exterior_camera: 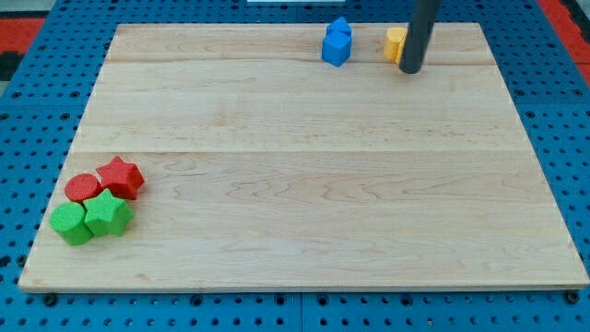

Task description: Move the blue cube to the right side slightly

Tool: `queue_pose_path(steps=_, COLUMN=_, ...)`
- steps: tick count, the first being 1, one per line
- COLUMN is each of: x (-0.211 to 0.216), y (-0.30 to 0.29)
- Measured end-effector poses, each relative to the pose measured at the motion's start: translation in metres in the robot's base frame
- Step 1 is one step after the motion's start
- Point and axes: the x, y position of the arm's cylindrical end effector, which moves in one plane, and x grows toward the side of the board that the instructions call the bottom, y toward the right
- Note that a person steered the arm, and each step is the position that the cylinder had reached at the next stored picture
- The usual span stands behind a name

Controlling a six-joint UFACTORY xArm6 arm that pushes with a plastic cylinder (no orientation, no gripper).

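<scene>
The blue cube (336, 50) sits near the view's top edge of the wooden board (304, 184), a little right of centre. A second blue block (340, 27), its shape unclear, touches it just above. My tip (409, 70) rests on the board to the right of the blue cube, with a clear gap between them. The dark rod partly hides a yellow block (395, 43) that lies between the blue cube and the rod.
At the view's bottom left is a tight cluster: a red cylinder (82, 188), a red star (121, 177), a green cylinder (71, 224) and a green star (108, 214). Blue pegboard surrounds the board.
</scene>
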Motion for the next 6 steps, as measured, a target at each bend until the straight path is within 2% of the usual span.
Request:
queue_pose_path(steps=3, x=-0.028, y=-0.117)
queue_pose_path(steps=5, x=-0.061, y=-0.159)
queue_pose_path(steps=6, x=-0.075, y=-0.156)
